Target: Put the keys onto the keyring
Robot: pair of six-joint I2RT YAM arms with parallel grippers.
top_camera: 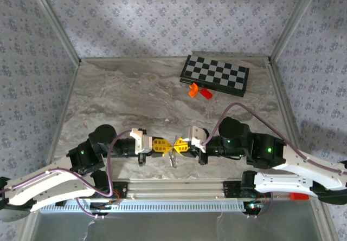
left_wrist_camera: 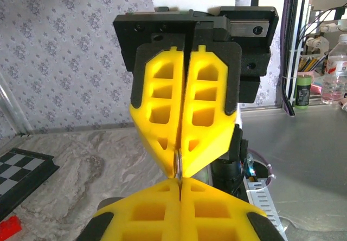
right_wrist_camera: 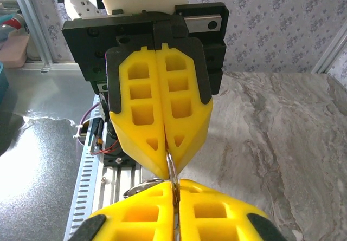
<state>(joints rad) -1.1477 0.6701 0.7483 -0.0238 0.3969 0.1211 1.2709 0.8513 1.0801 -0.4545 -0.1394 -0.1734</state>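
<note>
My left gripper (top_camera: 164, 145) and right gripper (top_camera: 178, 145) meet tip to tip above the table's near edge. Both pairs of yellow fingers are shut on the thin metal keyring (right_wrist_camera: 171, 168), which bridges the small gap between them. In the left wrist view the keyring (left_wrist_camera: 178, 168) is a sliver between my left gripper (left_wrist_camera: 179, 184) below and the right gripper's closed fingers (left_wrist_camera: 209, 138) above. In the right wrist view my right gripper (right_wrist_camera: 174, 186) pinches the ring's lower part. A silver key (right_wrist_camera: 138, 187) hangs from the ring beside my fingers, and the keys (top_camera: 172, 160) dangle below the fingertips.
A folded chessboard (top_camera: 216, 75) lies at the back right, with an orange piece (top_camera: 193, 90) and a red piece (top_camera: 205, 93) at its front edge. The aluminium rail (top_camera: 179, 187) carrying the arm bases runs under the grippers. Patterned walls close in the table.
</note>
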